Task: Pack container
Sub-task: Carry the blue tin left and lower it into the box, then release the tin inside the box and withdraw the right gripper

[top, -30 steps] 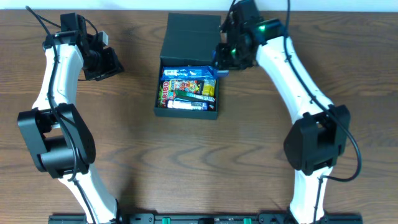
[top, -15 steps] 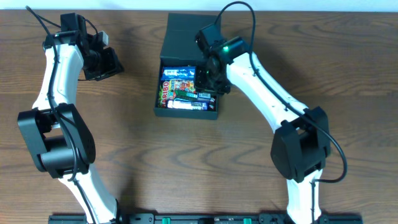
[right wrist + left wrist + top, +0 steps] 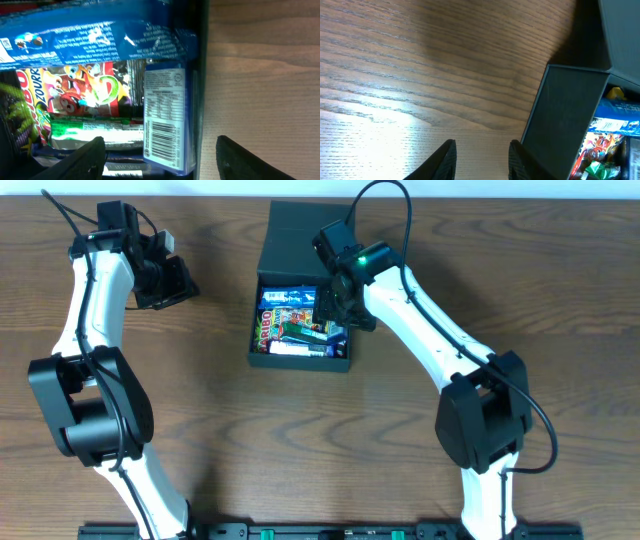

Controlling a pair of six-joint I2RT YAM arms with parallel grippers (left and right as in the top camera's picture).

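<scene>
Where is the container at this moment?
Overhead, the container sits at the far centre of the table, lid open, with the right claw over its right edge.

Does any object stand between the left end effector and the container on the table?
No. Between the left end effector and the container, the overhead view shows only the wooden table; nothing visible stands in the way.

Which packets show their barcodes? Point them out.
The small blue packet against the container's wall, and the larger blue packet; the red packet and green packet show no barcode.
</scene>
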